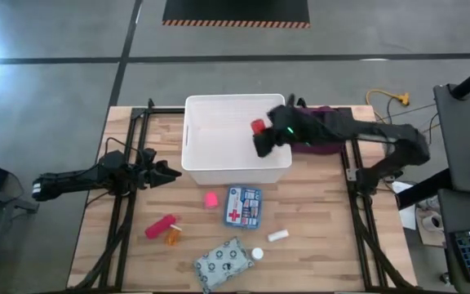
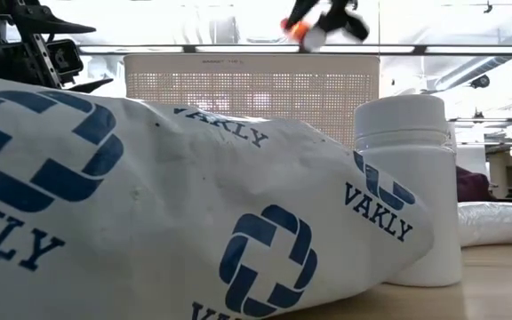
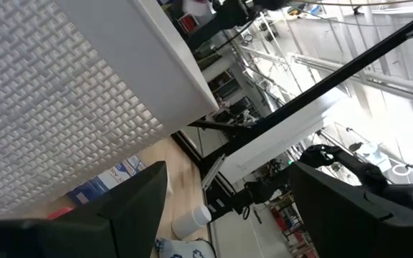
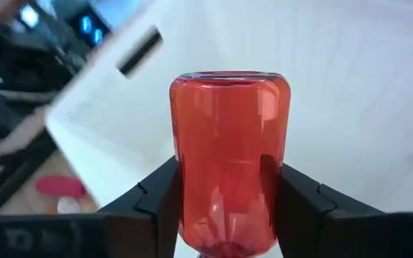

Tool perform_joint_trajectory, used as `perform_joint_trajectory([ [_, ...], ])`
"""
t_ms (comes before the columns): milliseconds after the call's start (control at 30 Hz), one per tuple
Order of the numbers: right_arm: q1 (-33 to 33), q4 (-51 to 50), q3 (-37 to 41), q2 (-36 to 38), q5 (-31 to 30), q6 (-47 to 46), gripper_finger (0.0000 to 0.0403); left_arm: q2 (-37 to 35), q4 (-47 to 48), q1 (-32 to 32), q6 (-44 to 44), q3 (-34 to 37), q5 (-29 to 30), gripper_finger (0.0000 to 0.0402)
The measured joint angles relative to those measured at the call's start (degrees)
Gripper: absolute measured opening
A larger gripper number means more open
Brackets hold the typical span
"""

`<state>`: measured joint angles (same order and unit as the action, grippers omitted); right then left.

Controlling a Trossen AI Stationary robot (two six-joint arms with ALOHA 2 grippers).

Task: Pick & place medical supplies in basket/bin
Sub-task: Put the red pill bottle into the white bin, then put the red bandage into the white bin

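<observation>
The white lattice basket (image 1: 235,140) stands at the table's far middle. My right gripper (image 1: 261,132) hangs over the basket's right part, shut on a red translucent tube (image 4: 228,143); the low view shows it high above the basket (image 2: 252,89). My left gripper (image 1: 170,171) waits open and raised, by the basket's near-left corner. On the wood nearer me lie a pink block (image 1: 210,198), the blue-white first-aid box (image 1: 243,206), another red tube (image 1: 160,226), an orange vial (image 1: 172,237), the grey patterned pouch (image 1: 223,263) and white bottles (image 1: 256,255). My right gripper (image 4: 228,188) pinches the red tube by its two long sides (image 4: 185,193), one finger (image 4: 153,204) on each side. The tube lies along the fingers, its flat end (image 4: 228,82) sticking out past them. It is lifted clear, above the basket's white inside.
A purple cloth bundle (image 1: 321,145) lies right of the basket, under my right arm. A small white bottle (image 1: 277,235) lies right of the first-aid box. In the low view the pouch (image 2: 176,204) and a white bottle (image 2: 407,187) fill the foreground. Black frame rails run along both table sides.
</observation>
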<state>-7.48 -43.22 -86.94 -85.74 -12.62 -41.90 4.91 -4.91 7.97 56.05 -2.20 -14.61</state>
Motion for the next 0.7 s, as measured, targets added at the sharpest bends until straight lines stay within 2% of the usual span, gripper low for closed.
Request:
perform_joint_trajectory([
  [67,-2.75,-1.17,0.0,-2.57,2.38,0.85,0.0175,0.0,0.0,0.0,0.0,0.0,0.02,0.0276],
  [167,-4.37,-3.55,0.04,-5.51,2.1,2.89,0.0205,0.0,-0.02,-0.02,0.13,0.0,0.02,0.0276],
  [333,-3.61,-3.12,0.04,-5.97,1.28,3.85,0.027,0.0,-0.03,0.0,1.65,0.02,0.0,0.0276],
  [533,-1.4,-3.25,-0.07,-2.55,-8.02,5.17,0.0336,-0.02,-0.02,0.0,1.66,0.02,0.01,0.0276],
  [600,-0.75,-2.68,-0.07,-1.09,-9.29,7.09,0.0349,0.01,-0.02,-0.02,1.68,0.02,0.54,0.0276],
  [700,2.77,-1.74,-0.07,1.43,-15.99,10.5,0.0357,-0.04,-0.09,0.0,2.18,0.02,1.56,0.0276],
])
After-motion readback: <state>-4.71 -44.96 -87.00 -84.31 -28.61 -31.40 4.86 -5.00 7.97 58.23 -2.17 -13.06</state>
